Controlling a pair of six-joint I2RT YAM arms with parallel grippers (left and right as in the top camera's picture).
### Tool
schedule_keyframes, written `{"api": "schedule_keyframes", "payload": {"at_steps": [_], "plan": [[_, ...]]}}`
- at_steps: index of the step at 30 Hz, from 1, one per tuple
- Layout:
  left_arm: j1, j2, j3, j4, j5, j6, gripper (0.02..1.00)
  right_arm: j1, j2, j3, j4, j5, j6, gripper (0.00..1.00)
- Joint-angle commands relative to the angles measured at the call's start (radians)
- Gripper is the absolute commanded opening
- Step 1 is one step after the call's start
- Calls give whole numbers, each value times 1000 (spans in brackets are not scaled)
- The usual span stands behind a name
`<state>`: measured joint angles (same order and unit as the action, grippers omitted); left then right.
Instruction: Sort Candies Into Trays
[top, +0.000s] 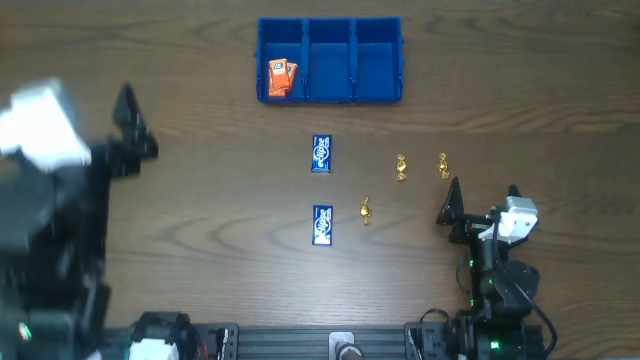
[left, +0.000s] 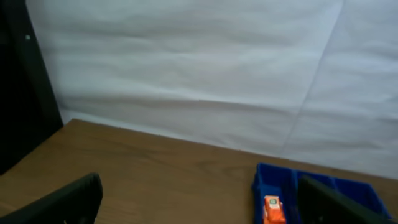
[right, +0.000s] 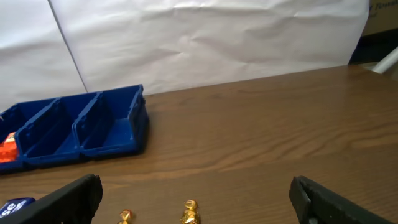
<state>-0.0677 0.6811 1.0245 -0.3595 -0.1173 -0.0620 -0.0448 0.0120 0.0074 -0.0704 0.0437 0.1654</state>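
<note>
The right claw (right: 194, 188) is spread wide and holds nothing. It sits well above the tabletop (top: 220, 210) on the arms' side of the blue tray (top: 330, 62), out past the tray's right end.

Between this claw and the tray lie three gold candies (top: 401, 167). Two are near each other in front of the tray's right compartment, and the third is a little farther from the tray. They are small and knobbly, so fingers closing slightly off-centre could flick one away. They could also catch only a wrapper twist, which would likely slip loose on the way to the tray. A spread this wide might also nudge the neighbouring candy when it comes down on the paired ones.

Two blue candies (top: 321, 153) lie flat in front of the tray's middle compartment, one behind the other. Being flat, they would probably slide along the wood rather than lift.

The orange candies (top: 281, 78) sit in the tray's left compartment; it looks like two, though they overlap too much to be sure. A release over a divider, or from high up, could put a candy in the wrong compartment.

The left claw (left: 199, 186) is also spread and empty, raised well off to the tray's left. If both arms go to the tray together, they could collide.
</note>
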Motion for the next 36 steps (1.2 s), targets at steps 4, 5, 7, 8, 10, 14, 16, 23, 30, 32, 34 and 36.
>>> {"api": "schedule_keyframes", "payload": {"at_steps": [4,5,7,8,10,14,16,23,30,32,34,36], "plan": [[82,-296,-423,199,140,92,1000,-8,-5,0,-10,-2,-10,998],[89,-327,-472,230,154,92,998,-8,-5,0,-10,-2,-10,998],[92,-393,-570,290,164,82,998,-8,-5,0,-10,-2,-10,998],[92,-413,-602,310,164,78,998,-8,-5,0,-10,-2,-10,998],[92,-468,-688,360,164,61,998,-8,-5,0,-10,-2,-10,998],[92,-544,-825,442,174,58,998,-8,-5,0,-10,-2,-10,998],[92,-570,-878,473,190,58,998,-8,-5,0,-10,-2,-10,998],[88,-677,-1019,446,265,55,996,-8,-5,0,-10,-2,-10,998],[87,-678,-1020,294,268,72,998,-8,-5,0,-10,-2,-10,998],[87,-678,-1020,295,266,74,998,-8,-5,0,-10,-2,-10,996],[87,-678,-1020,295,267,74,998,-8,-5,0,-10,-2,-10,998],[87,-677,-1020,295,267,74,998,-8,-5,0,-10,-2,-10,998]]}}
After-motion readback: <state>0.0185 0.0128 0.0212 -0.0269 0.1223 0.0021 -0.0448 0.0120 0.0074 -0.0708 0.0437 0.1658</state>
